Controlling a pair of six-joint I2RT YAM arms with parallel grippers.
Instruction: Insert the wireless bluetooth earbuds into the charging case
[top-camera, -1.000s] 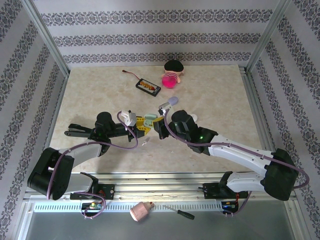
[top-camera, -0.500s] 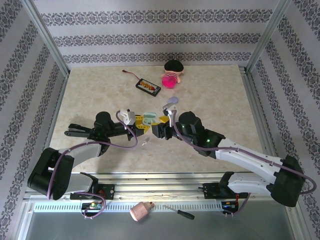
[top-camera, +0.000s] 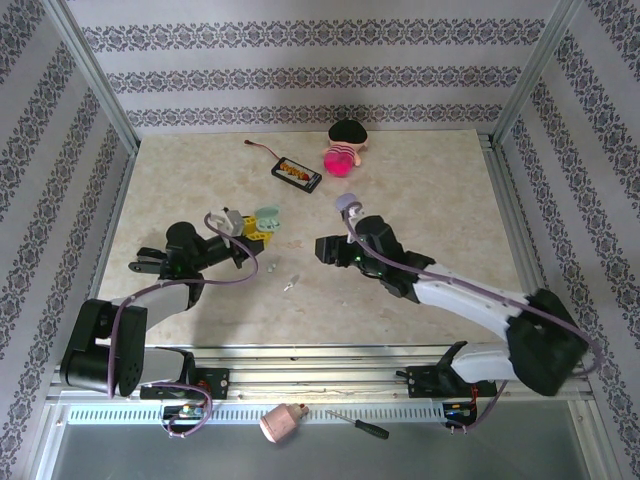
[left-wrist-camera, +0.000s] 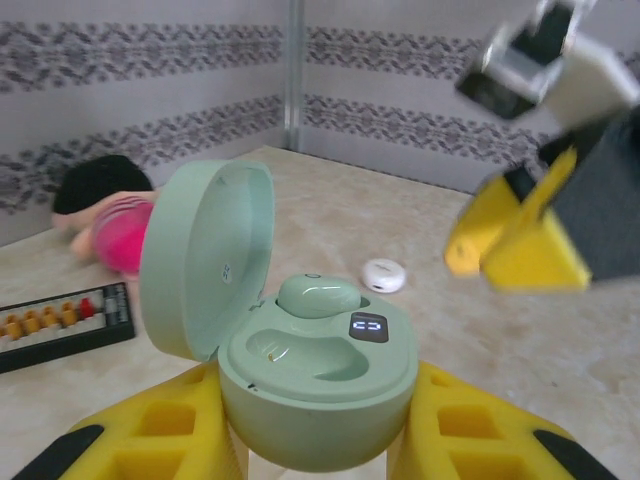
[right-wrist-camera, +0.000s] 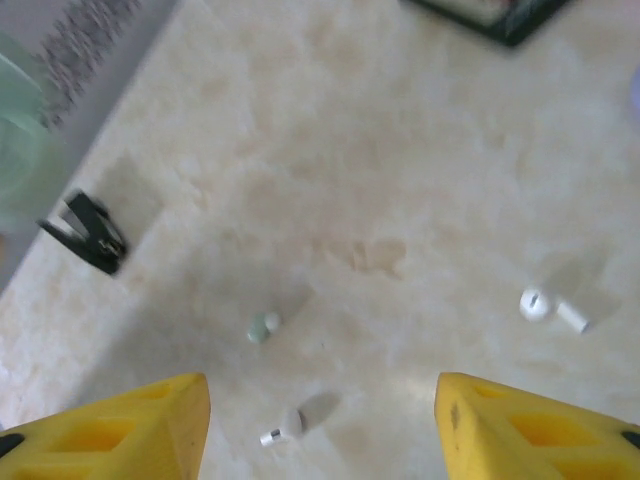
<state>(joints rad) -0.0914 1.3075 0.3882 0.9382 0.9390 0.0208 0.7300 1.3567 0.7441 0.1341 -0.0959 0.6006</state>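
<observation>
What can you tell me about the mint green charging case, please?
The mint green charging case is a smooth, rounded plastic pebble, clamped upright by the left gripper. Its lid stands hinged open. One mint earbud sits in its well; the other well is empty. A small display glows.
</observation>
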